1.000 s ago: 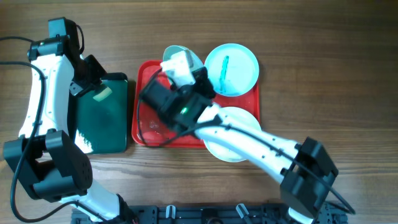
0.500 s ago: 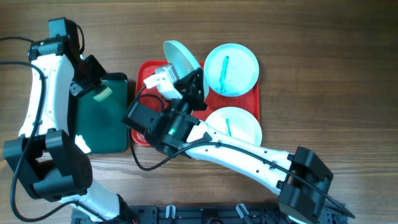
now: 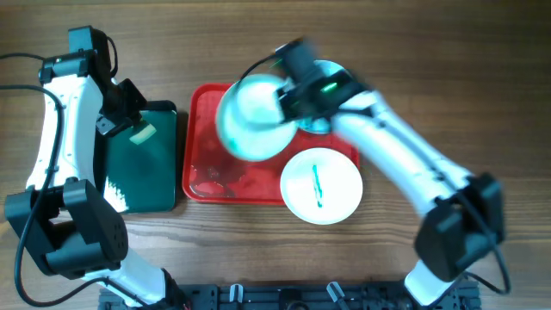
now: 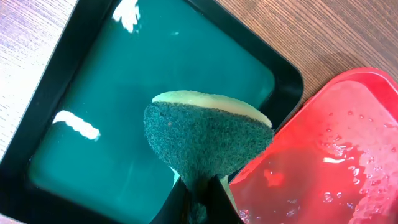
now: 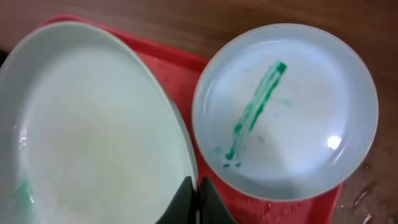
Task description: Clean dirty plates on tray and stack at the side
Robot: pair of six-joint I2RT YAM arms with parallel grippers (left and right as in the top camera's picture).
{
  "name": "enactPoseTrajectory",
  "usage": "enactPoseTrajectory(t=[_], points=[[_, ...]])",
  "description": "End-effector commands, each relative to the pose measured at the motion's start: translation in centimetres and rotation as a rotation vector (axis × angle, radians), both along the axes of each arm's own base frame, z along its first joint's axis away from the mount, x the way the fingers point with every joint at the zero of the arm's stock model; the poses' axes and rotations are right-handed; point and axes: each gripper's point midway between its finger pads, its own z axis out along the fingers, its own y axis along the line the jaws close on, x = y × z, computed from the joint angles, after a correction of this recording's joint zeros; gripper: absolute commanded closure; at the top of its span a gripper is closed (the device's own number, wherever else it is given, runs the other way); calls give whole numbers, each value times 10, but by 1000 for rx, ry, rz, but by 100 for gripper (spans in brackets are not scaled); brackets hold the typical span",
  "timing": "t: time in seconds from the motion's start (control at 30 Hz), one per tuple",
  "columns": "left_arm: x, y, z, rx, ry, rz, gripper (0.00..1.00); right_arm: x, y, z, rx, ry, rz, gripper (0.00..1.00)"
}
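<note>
We list left fingers (image 4: 176, 208) clamped on a scouring sponge (image 4: 208, 140) over the dark green tray (image 4: 186, 62). Right fingers (image 5: 181, 202) pinch the rim of a plate (image 5: 93, 124) above the red tray (image 3: 200, 172).

No legible text, label, brand, number or sign on the plates (image 3: 340, 185) or the tray (image 3: 200, 142)

A brown wooden desk (image 3: 258, 34) carries two trays side by side: a red tray (image 3: 205, 172) near the middle and a green tray (image 3: 151, 172) just beside it on the left, their long sides at right angles. A streaked plate (image 3: 321, 185) overhangs the red tray's near right corner, out over the desk
</note>
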Motion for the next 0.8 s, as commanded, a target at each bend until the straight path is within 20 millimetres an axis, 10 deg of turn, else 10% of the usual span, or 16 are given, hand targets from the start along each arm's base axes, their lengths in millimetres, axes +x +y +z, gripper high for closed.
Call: enactPoseTrajectory(t=[0.0, 0.17, 0.3, 0.6, 0.77], points=[[0, 0, -2, -12, 4, -5, 96, 10, -58, 30, 252, 96, -96, 96], [0, 0, -2, -12, 4, -5, 96, 3, -242, 1, 189, 207, -533, 96], [0, 0, -2, -11, 4, -5, 96, -36, -331, -36, 177, 291, -804, 96], [1, 0, -2, -11, 4, -5, 96, -81, -341, -122, 189, 365, -882, 96], [2, 0, -2, -11, -3, -2, 96, -84, -328, -134, 245, 369, -860, 87]])
